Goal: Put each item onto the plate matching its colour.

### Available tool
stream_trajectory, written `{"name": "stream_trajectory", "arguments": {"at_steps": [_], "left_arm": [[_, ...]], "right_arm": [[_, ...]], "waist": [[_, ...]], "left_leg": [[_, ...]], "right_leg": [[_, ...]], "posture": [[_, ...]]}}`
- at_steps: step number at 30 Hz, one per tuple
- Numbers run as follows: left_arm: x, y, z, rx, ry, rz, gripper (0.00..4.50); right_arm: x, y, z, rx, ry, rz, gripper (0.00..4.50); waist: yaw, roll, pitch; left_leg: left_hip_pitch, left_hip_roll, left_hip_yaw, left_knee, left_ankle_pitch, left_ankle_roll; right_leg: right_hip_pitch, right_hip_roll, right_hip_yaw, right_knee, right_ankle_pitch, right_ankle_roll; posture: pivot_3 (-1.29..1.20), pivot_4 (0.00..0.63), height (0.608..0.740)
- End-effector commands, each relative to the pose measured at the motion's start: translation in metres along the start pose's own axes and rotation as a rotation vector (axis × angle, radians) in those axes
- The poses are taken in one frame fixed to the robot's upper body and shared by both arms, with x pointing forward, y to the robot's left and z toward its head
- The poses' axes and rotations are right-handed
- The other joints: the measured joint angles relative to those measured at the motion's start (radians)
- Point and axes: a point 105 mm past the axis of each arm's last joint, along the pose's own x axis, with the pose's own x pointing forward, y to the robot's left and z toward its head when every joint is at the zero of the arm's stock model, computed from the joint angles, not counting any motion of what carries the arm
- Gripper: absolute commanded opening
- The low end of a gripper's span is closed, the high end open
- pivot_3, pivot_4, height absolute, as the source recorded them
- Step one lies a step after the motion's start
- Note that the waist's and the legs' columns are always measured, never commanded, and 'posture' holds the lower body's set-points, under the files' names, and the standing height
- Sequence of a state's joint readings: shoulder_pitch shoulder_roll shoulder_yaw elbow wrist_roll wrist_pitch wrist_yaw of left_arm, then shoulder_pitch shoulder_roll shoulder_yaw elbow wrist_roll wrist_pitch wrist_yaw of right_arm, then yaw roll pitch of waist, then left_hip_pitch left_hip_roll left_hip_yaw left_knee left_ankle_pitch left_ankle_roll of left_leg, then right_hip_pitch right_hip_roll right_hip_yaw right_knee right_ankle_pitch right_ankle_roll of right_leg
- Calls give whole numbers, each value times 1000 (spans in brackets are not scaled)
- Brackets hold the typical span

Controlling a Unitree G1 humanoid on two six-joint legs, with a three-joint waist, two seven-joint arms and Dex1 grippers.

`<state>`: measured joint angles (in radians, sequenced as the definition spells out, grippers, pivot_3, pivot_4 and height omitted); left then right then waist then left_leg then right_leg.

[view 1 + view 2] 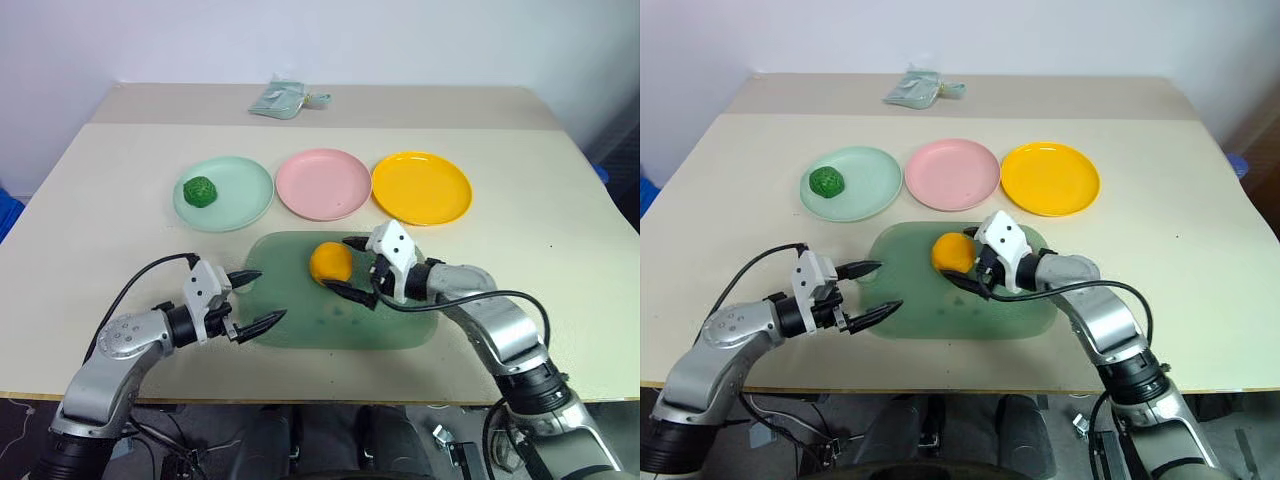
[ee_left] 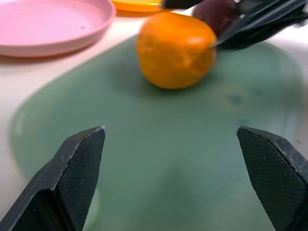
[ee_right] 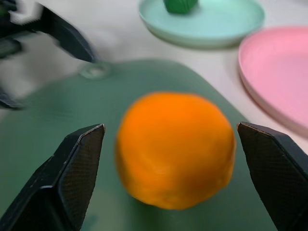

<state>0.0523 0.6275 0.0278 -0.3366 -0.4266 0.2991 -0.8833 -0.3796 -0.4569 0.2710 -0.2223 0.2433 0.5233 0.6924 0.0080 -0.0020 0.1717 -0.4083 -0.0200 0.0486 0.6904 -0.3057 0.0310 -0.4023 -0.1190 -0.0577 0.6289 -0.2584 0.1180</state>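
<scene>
Orange ball (image 1: 331, 263) sits on the dull-green board (image 1: 300, 320), right gripper (image 1: 350, 268) spread wide around it, not touching. Left gripper (image 1: 258, 299) gapes empty at the board's edge. Bumpy green ball (image 1: 200, 190) rests on the mint plate (image 1: 245, 195).

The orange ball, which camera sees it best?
The left wrist view: the orange ball sits whole and sharp on the green board. The right wrist view shows it closer but fuzzy. Both eye views show it small beside the right gripper.
</scene>
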Motion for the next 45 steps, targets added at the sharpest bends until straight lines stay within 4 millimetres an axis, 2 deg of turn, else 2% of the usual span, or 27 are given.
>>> {"name": "stream_trajectory", "arguments": {"at_steps": [1,5,6,8,9,11,14,15,18,22,23,24,25,30,32,35,37,40,45], "left_arm": [[-4,-7,8,34,-37,-26,4454],[-7,-10,2,34,-31,-28,4500],[-7,-11,1,34,-32,-26,4500],[-7,-12,0,44,-46,-15,4500],[-4,-12,2,49,-70,-7,4500],[0,-14,6,52,-105,2,4500],[10,-16,15,44,-164,13,4500],[11,-17,17,42,-173,14,4500],[17,-20,19,41,-181,-2,4500],[24,-25,22,41,-188,-17,4500],[25,-26,23,42,-190,-18,4500],[25,-26,24,43,-192,-16,4500],[25,-26,25,44,-193,-14,4500],[22,-26,27,39,-192,7,4500],[21,-27,28,35,-190,12,4500],[20,-26,30,35,-186,13,4500],[20,-25,33,39,-186,7,4500],[22,-25,38,44,-186,-13,4500],[25,-25,41,46,-188,-25,4500]], "right_arm": [[5,-5,5,-20,6,-34,4500],[5,-5,12,-34,-28,-42,3373],[4,-6,16,-41,-47,-47,3224],[-2,-8,41,-62,-150,-53,3203],[-6,-16,54,-57,-199,-90,3203],[-11,-33,67,-39,-241,-163,3203],[-27,-109,58,12,-152,-542,3203],[-31,-123,54,31,-130,-614,3203],[-40,-156,32,139,-63,-748,3203],[-41,-180,5,231,6,-824,3203],[-40,-181,4,235,2,-812,3693],[-40,-181,5,225,-9,-795,4201],[-39,-181,6,215,-16,-784,4473],[-51,-163,48,39,-221,-635,4473],[-56,-137,55,-8,-266,-453,4473],[-65,-81,37,-64,-177,-124,4473],[-73,-55,15,-68,-73,4,4473],[-74,-53,-4,-77,13,-18,4473],[-67,-54,-15,-55,65,-50,4473]], "waist": [[-1,0,0],[0,0,0],[0,0,0],[-1,0,0],[-2,1,0],[-2,1,0],[-2,0,0],[2,0,0],[1,0,0],[-16,1,0],[-22,2,1],[-26,3,1],[-29,3,1],[-25,4,1],[-17,4,1],[-3,4,1],[2,4,1],[-3,4,1],[-4,4,1]], "left_leg": [[0,0,0,0,0,0],[0,0,0,0,0,0],[0,0,0,0,0,0],[0,0,0,0,0,0],[0,0,0,0,0,0],[0,0,1,-1,0,0],[0,0,1,-1,0,0],[0,-1,1,-1,0,0],[0,-1,0,-2,0,0],[0,-1,4,-5,1,0],[0,-1,4,-6,1,0],[0,-1,4,-6,1,0],[0,-1,4,-6,1,0],[0,0,5,-6,1,0],[0,0,5,-6,1,0],[0,0,3,-5,0,1],[0,-1,3,-5,-1,3],[1,0,3,-4,-1,3],[2,0,3,-5,1,0]], "right_leg": [[0,0,0,0,0,0],[0,0,0,0,0,0],[0,0,0,0,0,0],[-1,0,0,0,0,0],[-1,0,0,0,0,0],[-1,0,0,0,0,0],[-1,0,0,1,0,0],[-1,0,0,1,0,0],[-2,0,0,1,0,0],[-2,1,0,1,0,0],[-2,1,0,1,0,0],[-2,1,0,1,0,0],[-2,1,0,1,0,0],[-3,2,0,1,0,0],[-2,2,0,1,0,0],[0,2,0,0,0,0],[0,1,0,-1,0,0],[1,0,0,-3,0,0],[-1,1,1,0,0,0]], "posture": [[0,150,740],[0,150,740],[0,150,740],[0,150,740],[0,150,740],[0,150,740],[0,150,740],[0,150,740],[0,150,740],[0,150,740],[0,150,740],[0,150,740],[0,150,740],[0,150,740],[0,150,740],[0,150,740],[0,150,740],[0,150,740],[0,150,740]]}}
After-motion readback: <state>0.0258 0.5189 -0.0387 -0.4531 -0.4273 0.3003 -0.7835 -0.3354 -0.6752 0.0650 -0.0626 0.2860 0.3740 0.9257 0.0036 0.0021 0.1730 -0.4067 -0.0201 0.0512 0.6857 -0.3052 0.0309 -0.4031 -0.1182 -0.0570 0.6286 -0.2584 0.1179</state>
